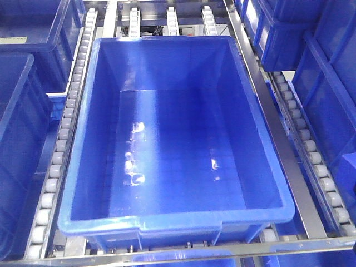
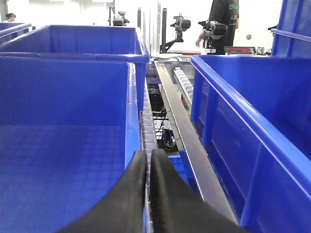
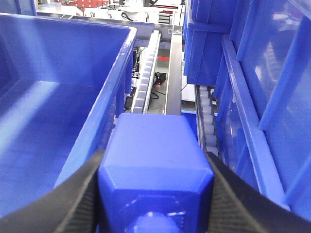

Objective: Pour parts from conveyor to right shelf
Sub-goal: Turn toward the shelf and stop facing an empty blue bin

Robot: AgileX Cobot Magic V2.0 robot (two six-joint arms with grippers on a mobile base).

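Note:
A glossy blue part (image 3: 155, 145) fills the right wrist view, clamped between the black fingers of my right gripper (image 3: 155, 167), which is shut on it. It hangs over the roller track (image 3: 146, 77) of the right shelf, just right of a deep blue bin's wall (image 3: 104, 111). My left gripper (image 2: 148, 156) is shut with nothing in it, above the gap between two blue bins. The front view shows one large blue bin (image 1: 267, 167) with nothing inside, resting on the shelf's white rollers (image 1: 60, 146). Neither gripper shows there.
More blue bins (image 1: 328, 83) crowd both sides of the shelf, with another bin (image 2: 58, 145) at the left. A steel rail (image 2: 181, 126) runs between the bins. Stacked bins (image 3: 252, 87) stand close on the right. A person (image 2: 224, 24) and other robot arms are far behind.

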